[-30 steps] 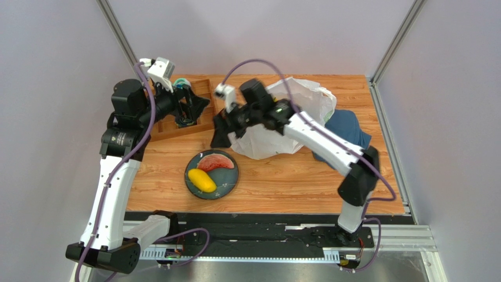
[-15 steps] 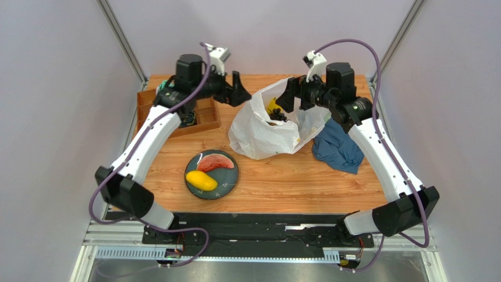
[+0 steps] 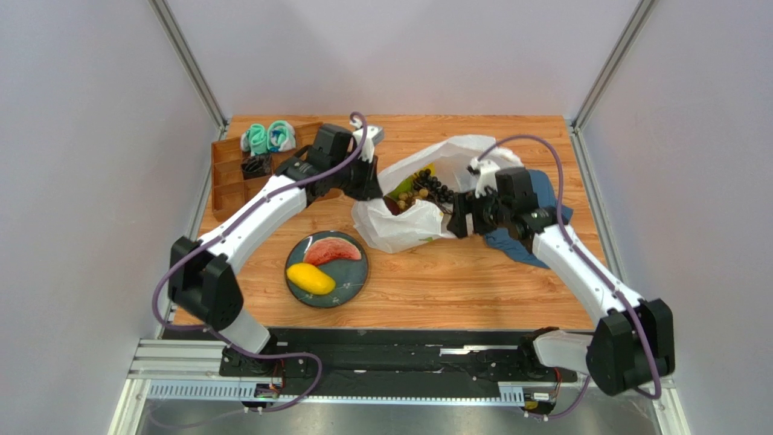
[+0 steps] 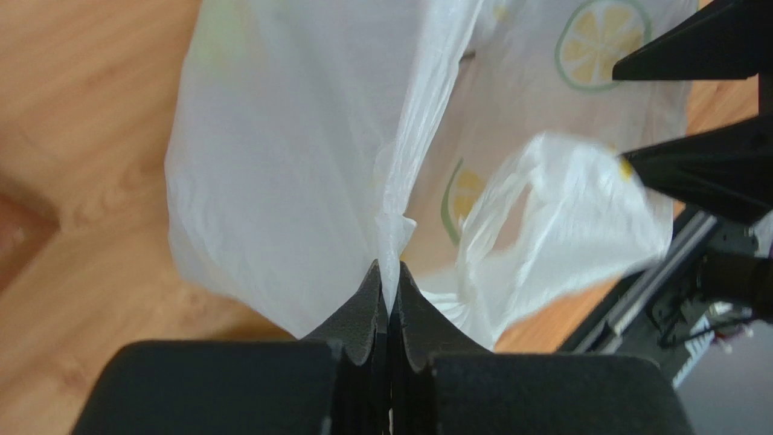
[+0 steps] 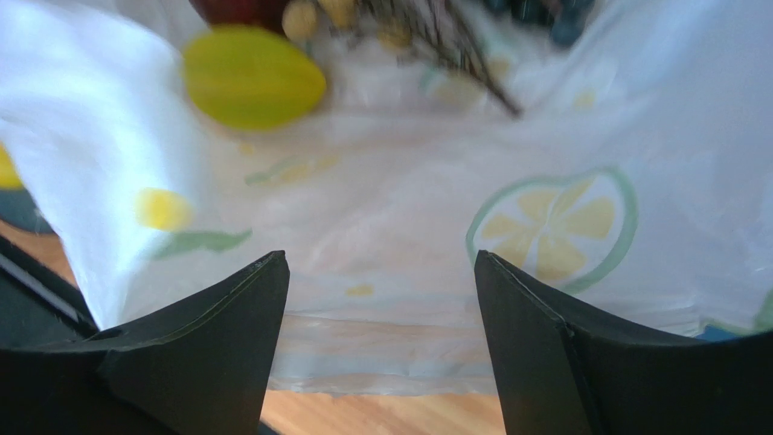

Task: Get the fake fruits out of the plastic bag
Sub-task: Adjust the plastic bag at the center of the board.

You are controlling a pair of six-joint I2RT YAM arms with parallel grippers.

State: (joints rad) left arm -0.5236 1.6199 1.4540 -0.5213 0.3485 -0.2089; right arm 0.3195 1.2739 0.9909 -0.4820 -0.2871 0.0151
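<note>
The white plastic bag [image 3: 413,222] printed with lemon slices lies open at mid-table. Inside it show a dark grape bunch [image 3: 434,188], a yellow-green fruit [image 5: 252,89] and a dark red fruit [image 5: 238,9]. My left gripper [image 3: 370,184] is shut on a fold of the bag's left rim [image 4: 392,243]. At the bag's right side my right gripper [image 3: 456,217] stands open, its jaws either side of the bag's edge [image 5: 390,353] without pinching it. A red watermelon slice [image 3: 332,249] and a yellow mango [image 3: 310,279] lie on the dark plate [image 3: 356,276].
A wooden compartment tray [image 3: 225,177] sits at the back left with teal-and-white items [image 3: 268,136] in it. A dark blue cloth [image 3: 547,195] lies right of the bag, under my right arm. The plate is just in front of the bag.
Both arms came down from above the bag to its rim. My left gripper went from open to shut on the bag. The bag's mouth now lies lower and wider.
</note>
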